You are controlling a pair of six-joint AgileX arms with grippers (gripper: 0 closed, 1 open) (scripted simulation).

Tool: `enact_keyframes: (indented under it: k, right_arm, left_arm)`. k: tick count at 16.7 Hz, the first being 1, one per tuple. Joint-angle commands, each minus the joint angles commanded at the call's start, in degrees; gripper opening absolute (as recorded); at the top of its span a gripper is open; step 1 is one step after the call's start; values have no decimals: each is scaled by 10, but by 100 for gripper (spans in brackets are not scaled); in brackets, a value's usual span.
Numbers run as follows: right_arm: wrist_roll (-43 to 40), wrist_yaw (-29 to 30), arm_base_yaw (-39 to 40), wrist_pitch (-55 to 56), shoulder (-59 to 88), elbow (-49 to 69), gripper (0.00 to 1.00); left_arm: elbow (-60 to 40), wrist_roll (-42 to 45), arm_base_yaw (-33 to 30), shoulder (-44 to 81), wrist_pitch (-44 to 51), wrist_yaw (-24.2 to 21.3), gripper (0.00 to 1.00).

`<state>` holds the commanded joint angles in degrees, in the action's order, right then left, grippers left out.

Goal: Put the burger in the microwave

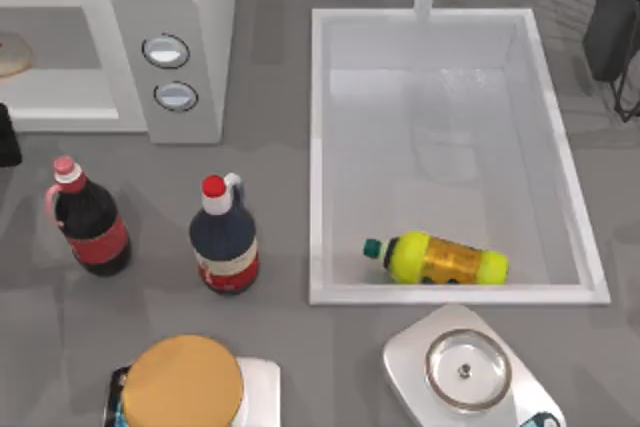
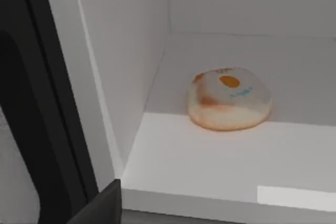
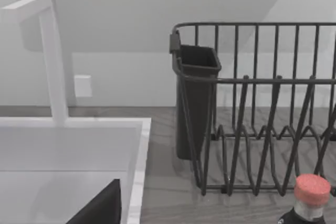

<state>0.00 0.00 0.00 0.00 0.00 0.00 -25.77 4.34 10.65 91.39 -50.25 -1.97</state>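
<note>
The burger (image 2: 229, 98), a small pale tan bun, lies on the white floor of the microwave (image 2: 210, 166), well inside the cavity and close to one side wall. From above, the burger (image 1: 10, 54) peeks out at the far left of the microwave (image 1: 180, 7), whose grey panel carries two round dials. My left gripper (image 2: 102, 205) sits just outside the cavity mouth, apart from the burger, with nothing in it. My right gripper (image 3: 102, 205) is clear of the sink.
Two dark bottles (image 1: 88, 217) (image 1: 224, 237) stand in front of the microwave. A yellow bottle (image 1: 440, 259) lies in the white sink (image 1: 318, 147). A large orange-tan disc (image 1: 185, 382) and a white device with a round dish (image 1: 465, 367) sit at the front. A dark dish rack (image 3: 262, 108) stands back right.
</note>
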Motion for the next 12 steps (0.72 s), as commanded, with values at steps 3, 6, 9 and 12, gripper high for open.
enact_keyframes:
  k: [3,6,9,12]
  right_arm:
    - [0,0,0,0,0,0,100]
    - [0,0,0,0,0,0,100]
    - [0,0,0,0,0,0,100]
    - [0,0,0,0,0,0,100]
  left_arm:
    - [-17,8,-6,-59,67,1,100]
    - [-26,-3,24,-98,150,-5,100]
    - [-29,-14,57,-115,222,-19,100]
    - [-28,-17,69,-125,266,-29,100]
